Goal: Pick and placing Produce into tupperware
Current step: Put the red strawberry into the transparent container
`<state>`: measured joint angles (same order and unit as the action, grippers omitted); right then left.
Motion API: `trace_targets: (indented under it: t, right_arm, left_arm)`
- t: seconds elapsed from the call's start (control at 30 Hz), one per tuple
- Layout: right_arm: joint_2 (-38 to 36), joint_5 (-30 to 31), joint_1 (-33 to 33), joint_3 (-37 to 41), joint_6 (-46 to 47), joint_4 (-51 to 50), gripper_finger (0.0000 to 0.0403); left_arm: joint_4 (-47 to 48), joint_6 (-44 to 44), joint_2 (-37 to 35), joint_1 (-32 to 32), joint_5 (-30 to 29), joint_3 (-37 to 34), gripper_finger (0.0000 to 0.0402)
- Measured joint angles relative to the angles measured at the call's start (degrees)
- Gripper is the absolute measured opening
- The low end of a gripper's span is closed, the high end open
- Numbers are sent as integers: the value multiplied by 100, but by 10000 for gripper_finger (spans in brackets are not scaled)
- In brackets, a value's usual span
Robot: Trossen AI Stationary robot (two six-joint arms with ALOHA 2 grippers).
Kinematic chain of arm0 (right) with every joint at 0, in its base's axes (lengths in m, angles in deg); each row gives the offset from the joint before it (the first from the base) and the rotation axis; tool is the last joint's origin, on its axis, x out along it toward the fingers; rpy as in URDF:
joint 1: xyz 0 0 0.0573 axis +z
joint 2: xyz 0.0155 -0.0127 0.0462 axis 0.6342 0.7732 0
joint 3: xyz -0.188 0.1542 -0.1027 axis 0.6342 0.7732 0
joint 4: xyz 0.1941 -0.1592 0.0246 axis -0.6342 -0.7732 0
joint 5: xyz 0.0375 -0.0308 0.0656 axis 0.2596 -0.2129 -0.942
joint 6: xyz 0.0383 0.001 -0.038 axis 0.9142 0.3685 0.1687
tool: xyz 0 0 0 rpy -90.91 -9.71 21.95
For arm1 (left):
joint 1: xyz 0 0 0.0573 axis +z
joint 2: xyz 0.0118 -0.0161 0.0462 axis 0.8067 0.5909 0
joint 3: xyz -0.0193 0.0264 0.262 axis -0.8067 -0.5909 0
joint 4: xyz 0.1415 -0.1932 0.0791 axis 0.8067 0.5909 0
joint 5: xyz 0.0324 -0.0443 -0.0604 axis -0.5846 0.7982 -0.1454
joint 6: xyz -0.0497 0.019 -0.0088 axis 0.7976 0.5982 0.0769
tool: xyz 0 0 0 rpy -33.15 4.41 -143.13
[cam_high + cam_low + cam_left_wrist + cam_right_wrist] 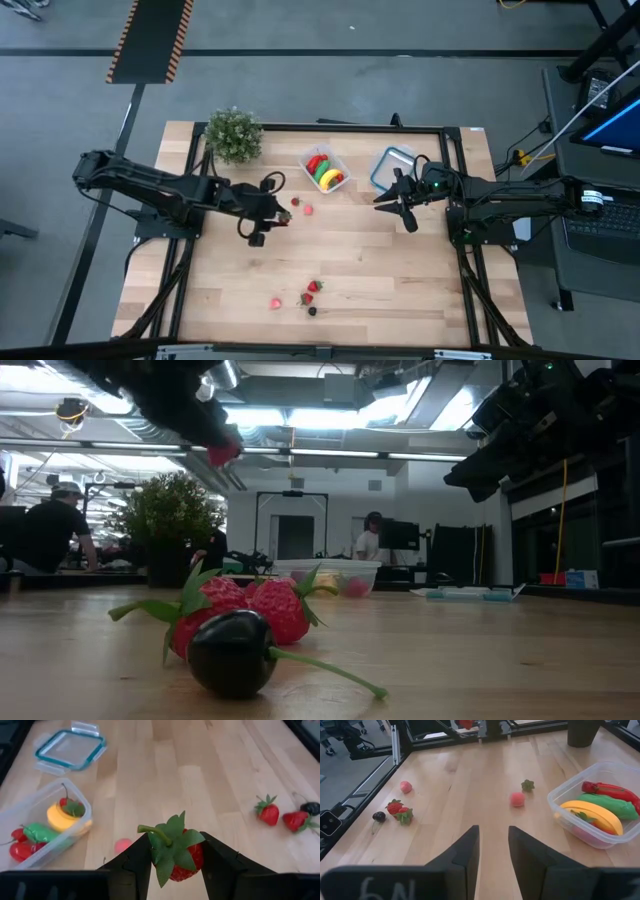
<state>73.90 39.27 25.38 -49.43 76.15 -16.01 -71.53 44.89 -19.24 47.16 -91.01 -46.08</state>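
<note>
My left gripper [272,217] hovers over the table's middle, left of the tupperware, shut on a red toy strawberry [187,862]. The tupperware [326,168], a clear squarish tub, stands near the far edge and holds a yellow banana [62,817], a green oblong piece [40,832] and red pieces. My right gripper [493,852] is open and held above the table to the right of the tub [600,805]. Loose on the wood lie a pink ball [307,210], a strawberry with a green leaf cap [527,784], and two strawberries [312,290] with a dark berry [232,652] and another pink ball [275,302] near the near edge. My left gripper pinches the strawberry's red body [192,860] between its two fingers [135,865]. The green leafy cap and stem [167,835] stick out above the fingers. The fingers slant down from the table's left side. The strawberry is lifted clear of the table [222,453].
A bushy potted plant [234,133] stands at the far left corner. A clear lid with a blue rim [392,165] lies right of the tub, close to my right gripper. Bare wood lies between the tub and the berries near the near edge. People are in the room behind.
</note>
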Motion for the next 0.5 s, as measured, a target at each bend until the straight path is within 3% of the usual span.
trace_targets:
  t: [0.5]
  right_arm:
    - [0, -1, 0, 0, 2, -2, 106]
  left_arm:
    - [-3985, -215, 0, -1, 370, -1605, 129]
